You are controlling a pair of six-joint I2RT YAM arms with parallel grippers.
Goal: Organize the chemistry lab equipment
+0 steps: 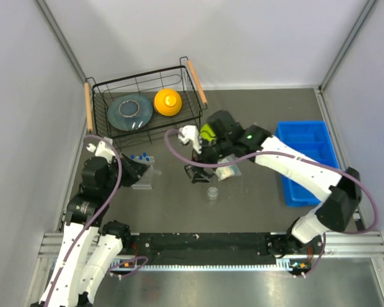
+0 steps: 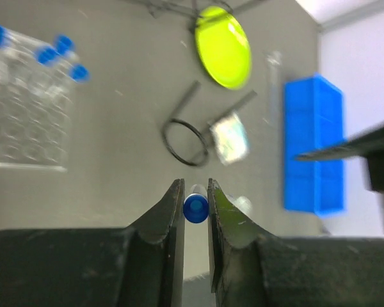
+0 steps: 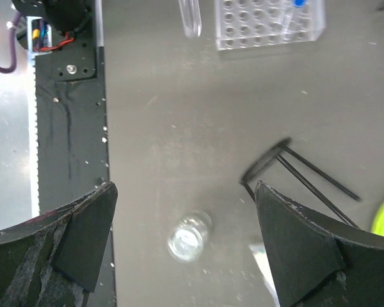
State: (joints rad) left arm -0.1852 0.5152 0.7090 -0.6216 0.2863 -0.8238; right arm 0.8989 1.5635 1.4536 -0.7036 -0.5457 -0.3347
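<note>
My left gripper (image 2: 196, 192) is shut on a blue-capped test tube (image 2: 196, 208), held above the table to the right of the clear tube rack (image 2: 25, 121); in the top view it (image 1: 138, 171) is beside the rack (image 1: 143, 167). Four capped tubes (image 2: 63, 46) stand in the rack. My right gripper (image 3: 185, 188) is open and empty, above the tiny clear dish (image 3: 189, 236). The black-framed goggles (image 1: 195, 173), crinkly packet (image 1: 228, 171) and dish (image 1: 212, 192) lie mid-table. A thin glass rod (image 2: 273, 80) lies near the blue bin.
A blue bin (image 1: 306, 160) stands at the right. A wire basket (image 1: 192, 80) at the back holds a grey plate (image 1: 129, 112) and an orange bowl (image 1: 168, 102). The lime-green plate (image 2: 223, 46) lies partly under my right arm.
</note>
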